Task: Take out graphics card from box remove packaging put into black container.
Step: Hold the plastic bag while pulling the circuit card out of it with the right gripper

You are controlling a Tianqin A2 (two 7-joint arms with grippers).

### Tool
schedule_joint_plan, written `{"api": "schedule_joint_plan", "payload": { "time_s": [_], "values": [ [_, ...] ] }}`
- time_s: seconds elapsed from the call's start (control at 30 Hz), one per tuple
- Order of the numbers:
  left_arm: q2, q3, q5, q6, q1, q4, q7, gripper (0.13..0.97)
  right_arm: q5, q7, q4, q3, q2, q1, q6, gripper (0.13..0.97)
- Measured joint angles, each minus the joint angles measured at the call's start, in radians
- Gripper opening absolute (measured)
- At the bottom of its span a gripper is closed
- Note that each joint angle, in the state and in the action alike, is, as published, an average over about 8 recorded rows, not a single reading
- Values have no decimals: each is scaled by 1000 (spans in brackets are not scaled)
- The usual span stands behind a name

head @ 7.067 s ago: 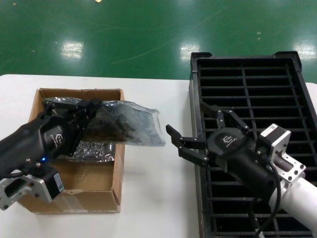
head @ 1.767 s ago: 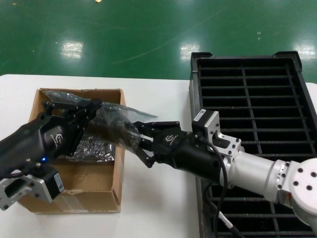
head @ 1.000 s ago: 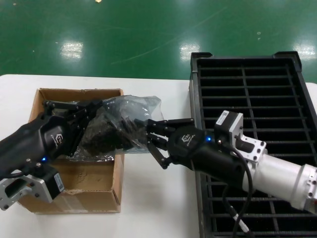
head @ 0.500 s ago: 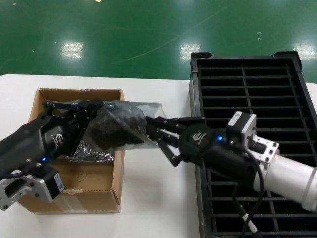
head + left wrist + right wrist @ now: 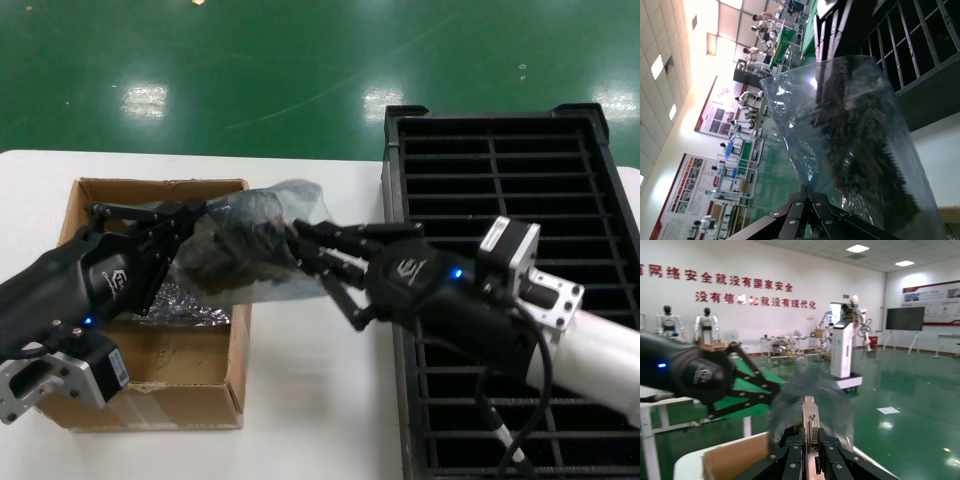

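Note:
My left gripper [image 5: 190, 215] is shut on the packaging [image 5: 255, 250], a crinkly translucent bag held above the right side of the box [image 5: 150, 345]. The dark graphics card [image 5: 225, 255] shows through the bag. My right gripper [image 5: 298, 245] is at the bag's right end, shut on the card's silver bracket [image 5: 811, 422] with its white port. In the left wrist view my left gripper [image 5: 807, 189] pinches the bag [image 5: 855, 150] by one edge. The black container [image 5: 520, 190] lies to the right, under my right arm.
Another silvery bag [image 5: 190, 300] lies inside the box. The box stands on a white table [image 5: 310, 400], with its right wall well clear of the container's left rim. Green floor lies beyond the table's far edge.
My right gripper, earlier open over the container, has come to the bag's end and shut on the card's bracket. Its wrist has since drawn back to the right. The bag has bunched up.

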Motion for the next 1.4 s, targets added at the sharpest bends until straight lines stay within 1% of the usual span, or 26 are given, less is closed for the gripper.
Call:
{"api": "schedule_joint_plan", "payload": {
  "time_s": [0.4,0.53,0.67,0.83,1.07,1.23,1.4],
  "values": [
    [0,0,0,0,0,0,0,140,-27,-6,39,-36,-6,-8,9,171],
    [0,0,0,0,0,0,0,140,-31,0,61,-28,5,-11,19,171],
    [0,0,0,0,0,0,0,140,-22,1,101,1,36,-31,31,171],
    [0,0,0,0,0,0,0,140,15,-14,161,68,98,-78,43,171],
    [0,0,0,0,0,0,0,140,93,-47,238,193,201,-166,40,171],
    [0,0,0,0,0,0,0,140,160,-80,284,306,281,-241,19,171],
    [0,0,0,0,0,0,0,140,232,-129,300,428,362,-308,-36,171]
  ]
}}
